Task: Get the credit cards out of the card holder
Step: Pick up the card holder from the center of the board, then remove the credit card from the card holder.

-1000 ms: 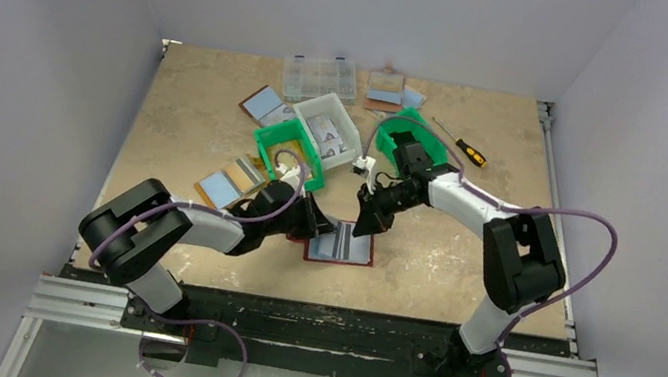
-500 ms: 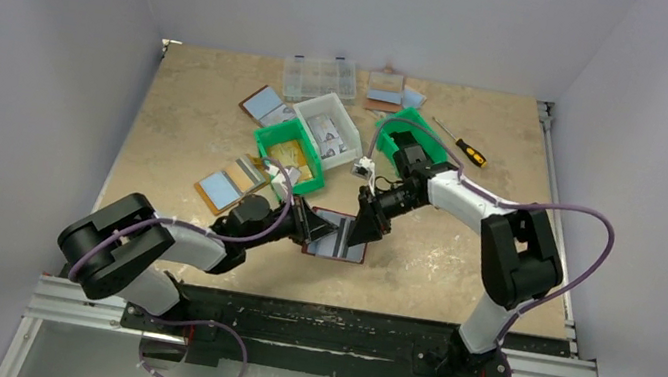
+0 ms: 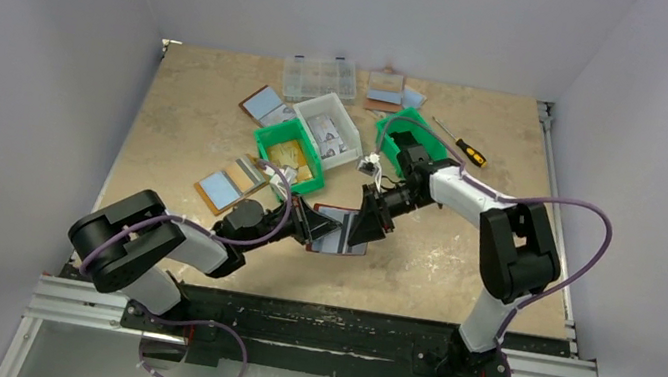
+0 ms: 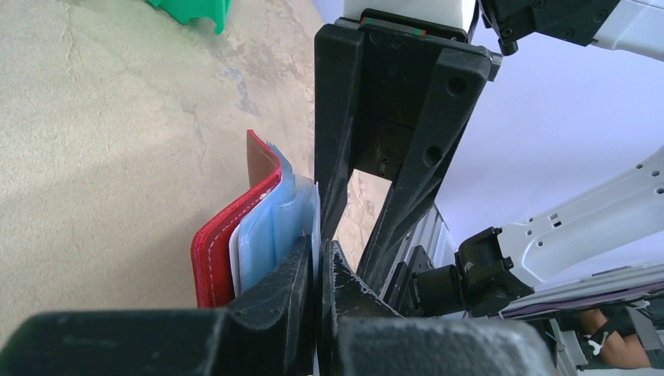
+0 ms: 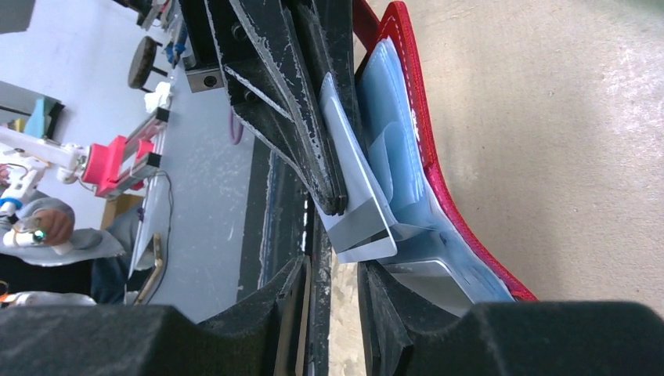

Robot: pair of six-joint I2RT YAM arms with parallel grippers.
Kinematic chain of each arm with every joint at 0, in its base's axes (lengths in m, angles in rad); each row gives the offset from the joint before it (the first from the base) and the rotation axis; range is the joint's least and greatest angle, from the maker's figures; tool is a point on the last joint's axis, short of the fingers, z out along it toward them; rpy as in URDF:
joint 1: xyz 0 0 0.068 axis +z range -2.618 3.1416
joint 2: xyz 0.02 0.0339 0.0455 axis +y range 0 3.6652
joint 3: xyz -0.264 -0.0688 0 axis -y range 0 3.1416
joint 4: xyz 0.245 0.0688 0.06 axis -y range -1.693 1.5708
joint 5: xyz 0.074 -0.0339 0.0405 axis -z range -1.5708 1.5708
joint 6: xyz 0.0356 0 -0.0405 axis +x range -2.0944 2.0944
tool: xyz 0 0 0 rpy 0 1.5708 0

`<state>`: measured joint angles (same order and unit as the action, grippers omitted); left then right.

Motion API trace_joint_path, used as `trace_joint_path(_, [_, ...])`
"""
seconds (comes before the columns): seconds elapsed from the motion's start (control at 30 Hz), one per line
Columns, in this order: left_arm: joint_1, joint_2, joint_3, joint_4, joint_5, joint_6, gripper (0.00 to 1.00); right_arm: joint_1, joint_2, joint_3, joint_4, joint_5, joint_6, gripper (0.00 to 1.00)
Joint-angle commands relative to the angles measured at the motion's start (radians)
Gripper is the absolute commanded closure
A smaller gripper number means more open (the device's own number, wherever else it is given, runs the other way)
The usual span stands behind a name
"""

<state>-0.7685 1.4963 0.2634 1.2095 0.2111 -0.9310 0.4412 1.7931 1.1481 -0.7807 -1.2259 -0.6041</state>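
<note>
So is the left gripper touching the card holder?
Touching. Left wrist view: left gripper pinched shut on the card holder, at its pale blue inner edge.

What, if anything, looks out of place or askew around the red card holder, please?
A grey card pokes out of the card holder's pocket at a crooked angle.

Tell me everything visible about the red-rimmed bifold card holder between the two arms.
The red-rimmed bifold card holder looks like red leather with white stitching and pale blue plastic inner pockets. It is held roughly flat, open, over the beige table. The left gripper is shut on a thin inner layer. A pale grey card with a darker band sticks out, its corner close to the open right gripper.
</note>
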Motion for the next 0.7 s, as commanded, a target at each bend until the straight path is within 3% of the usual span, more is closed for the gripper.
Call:
trace_joint_path(0.0, [-0.011, 0.011, 0.006, 0.158, 0.025, -0.014, 1.00, 0.000, 0.011, 0.048, -0.037, -0.107, -0.023, 0.64])
trace_joint_path(0.2, [-0.016, 0.010, 0.012, 0.135, 0.015, -0.013, 1.00, -0.008, 0.005, 0.053, -0.041, -0.153, -0.010, 0.66])
trace_joint_path(0.37, [-0.024, 0.006, 0.025, 0.074, -0.019, -0.004, 1.00, -0.028, 0.003, 0.033, 0.029, -0.184, 0.081, 0.73])
trace_joint_path(0.5, [-0.043, -0.003, 0.055, -0.011, -0.059, 0.020, 1.00, -0.029, 0.005, 0.017, 0.086, -0.191, 0.163, 0.79])
trace_joint_path(0.67, [-0.078, -0.020, 0.109, -0.154, -0.122, 0.059, 1.00, -0.029, 0.010, 0.000, 0.148, -0.178, 0.235, 0.80])
